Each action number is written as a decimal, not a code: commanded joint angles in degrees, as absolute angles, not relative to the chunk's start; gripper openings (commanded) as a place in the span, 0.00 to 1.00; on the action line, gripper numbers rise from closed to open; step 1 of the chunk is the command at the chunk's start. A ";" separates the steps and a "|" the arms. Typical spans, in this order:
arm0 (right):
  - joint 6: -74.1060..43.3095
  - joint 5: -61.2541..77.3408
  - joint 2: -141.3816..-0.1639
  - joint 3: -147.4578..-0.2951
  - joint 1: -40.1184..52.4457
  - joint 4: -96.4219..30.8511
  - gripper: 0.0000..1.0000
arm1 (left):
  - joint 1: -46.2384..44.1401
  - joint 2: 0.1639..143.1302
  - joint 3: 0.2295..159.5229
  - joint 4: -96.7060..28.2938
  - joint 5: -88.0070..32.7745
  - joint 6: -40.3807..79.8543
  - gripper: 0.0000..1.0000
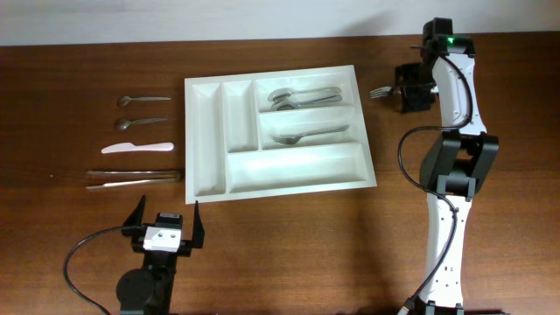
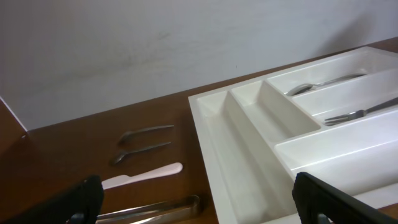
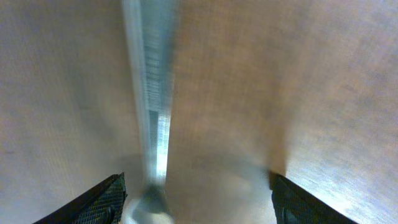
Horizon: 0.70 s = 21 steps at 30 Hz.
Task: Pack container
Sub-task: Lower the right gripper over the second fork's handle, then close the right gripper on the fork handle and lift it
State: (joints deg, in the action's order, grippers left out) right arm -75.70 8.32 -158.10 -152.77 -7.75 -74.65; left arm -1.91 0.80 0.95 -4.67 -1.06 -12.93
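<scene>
The container [image 1: 210,131], a white tray with several compartments, lies mid-table; it also fills the right half of the left wrist view [image 2: 249,124]. Spoons [image 1: 302,96] lie in its top crosswise compartment and a fork [image 1: 306,134] in the middle one. My right gripper [image 1: 408,87] is down at the table's far right over another fork [image 1: 378,90], whose tines stick out to its left. In the right wrist view its blurred metal handle [image 3: 152,106] runs between the wide-open jaws [image 3: 199,202], close to the left finger. My left gripper [image 1: 166,226] stands open near the front edge, holding nothing.
Left of the tray lie two small spoons [image 1: 144,100] [image 1: 140,122], a white knife [image 1: 137,148] and metal tongs [image 1: 133,178]. The left wrist view shows the same knife [image 2: 143,175] and tongs [image 2: 155,208] just ahead of the left gripper [image 2: 202,208].
</scene>
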 commanded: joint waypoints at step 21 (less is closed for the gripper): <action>-74.37 7.11 -158.36 -151.39 -7.57 -85.97 0.78 | -2.09 0.34 0.51 -4.58 -0.67 -13.80 0.99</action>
